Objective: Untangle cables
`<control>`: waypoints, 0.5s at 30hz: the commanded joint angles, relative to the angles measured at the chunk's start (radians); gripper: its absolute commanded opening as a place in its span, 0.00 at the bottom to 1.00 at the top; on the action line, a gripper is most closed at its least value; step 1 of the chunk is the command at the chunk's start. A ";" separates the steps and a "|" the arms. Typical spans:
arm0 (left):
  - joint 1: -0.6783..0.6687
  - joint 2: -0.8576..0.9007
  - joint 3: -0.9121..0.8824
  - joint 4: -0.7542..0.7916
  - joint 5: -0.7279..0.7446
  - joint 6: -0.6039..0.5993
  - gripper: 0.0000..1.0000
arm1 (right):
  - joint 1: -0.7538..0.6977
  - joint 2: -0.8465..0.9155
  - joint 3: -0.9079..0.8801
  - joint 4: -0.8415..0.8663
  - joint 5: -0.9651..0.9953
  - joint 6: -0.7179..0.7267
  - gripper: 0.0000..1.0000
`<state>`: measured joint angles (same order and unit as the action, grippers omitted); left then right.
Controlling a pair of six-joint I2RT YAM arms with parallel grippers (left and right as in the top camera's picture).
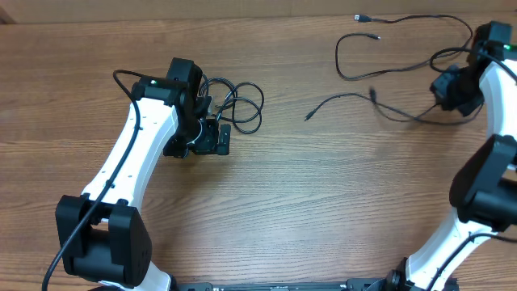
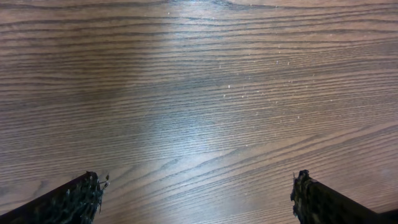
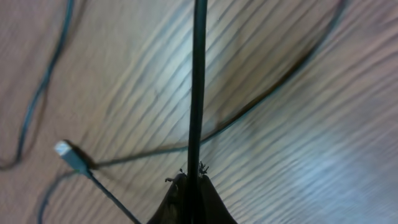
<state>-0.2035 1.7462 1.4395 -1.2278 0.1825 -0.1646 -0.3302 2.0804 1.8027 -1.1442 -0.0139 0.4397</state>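
Gently now: with the right hand (image 3: 193, 179) clamped shut on one cable strand (image 3: 198, 74) running straight ahead of it, pull slow and level, clear of the loose strands (image 3: 273, 87) beneath. Bring the left hand (image 2: 198, 186), spread wide and empty above bare bench (image 2: 199, 74), onto the coiled bundle (image 1: 241, 103) beside it.

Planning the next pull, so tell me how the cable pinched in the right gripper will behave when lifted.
Probably floppy: the cable in the right gripper is thin, and its loose length lies in slack curves on the table. Likely light for its length. It may drag other strands, which cross it nearby.
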 commanded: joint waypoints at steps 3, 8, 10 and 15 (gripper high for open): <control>-0.008 0.001 -0.005 0.002 -0.006 0.000 1.00 | 0.005 0.019 -0.008 -0.029 -0.082 -0.048 0.11; -0.008 0.000 -0.005 0.003 -0.006 0.000 0.99 | 0.005 0.022 -0.009 -0.052 -0.081 -0.085 0.39; -0.008 0.001 -0.005 0.002 -0.006 0.000 1.00 | 0.005 0.023 -0.009 -0.060 -0.082 -0.095 0.67; -0.008 0.001 -0.005 0.002 -0.006 0.000 1.00 | 0.006 0.023 -0.009 -0.086 -0.093 -0.098 0.92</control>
<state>-0.2035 1.7462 1.4395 -1.2259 0.1825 -0.1646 -0.3264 2.1078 1.7912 -1.2236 -0.0925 0.3550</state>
